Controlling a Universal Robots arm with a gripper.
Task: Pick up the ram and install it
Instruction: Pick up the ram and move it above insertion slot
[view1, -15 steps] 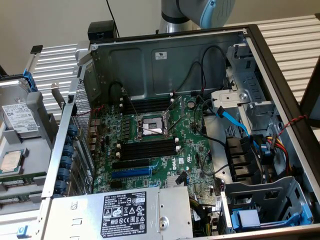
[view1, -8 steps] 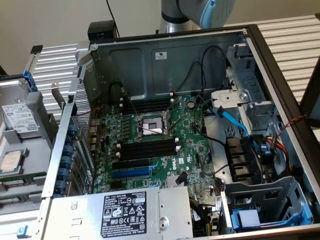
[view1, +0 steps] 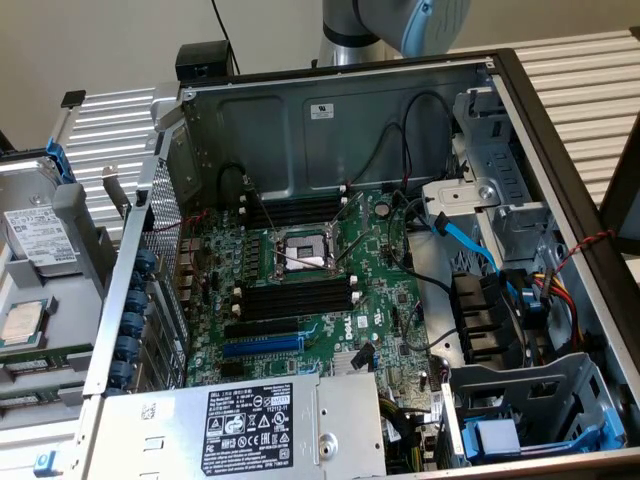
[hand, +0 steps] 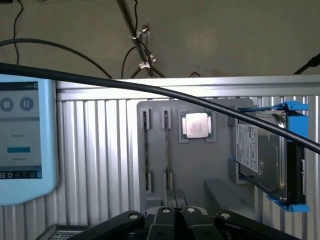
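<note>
My gripper (hand: 175, 196) shows in the wrist view with its two dark fingers pressed together and nothing between them. It hangs in front of a grey holder (hand: 215, 170) that has two narrow upright slots (hand: 145, 150). The ram is hidden from me; I cannot tell whether a stick stands edge-on in either slot. In the exterior view the open computer case (view1: 560, 190) lies with its green motherboard (view1: 385, 290) exposed. Black memory slots with white end clips (view1: 296, 298) run on either side of the processor socket (view1: 300, 255). The arm (view1: 400, 22) rises behind the case's back wall.
On the grey holder sit a processor chip (hand: 196, 125) and a hard drive in a blue caddy (hand: 270, 155). A black cable (hand: 150, 89) crosses the wrist view, beside a light-blue touchscreen tablet (hand: 20, 140). Inside the case are a blue expansion slot (view1: 262, 346), a power supply (view1: 250, 425) and loose cables (view1: 470, 250).
</note>
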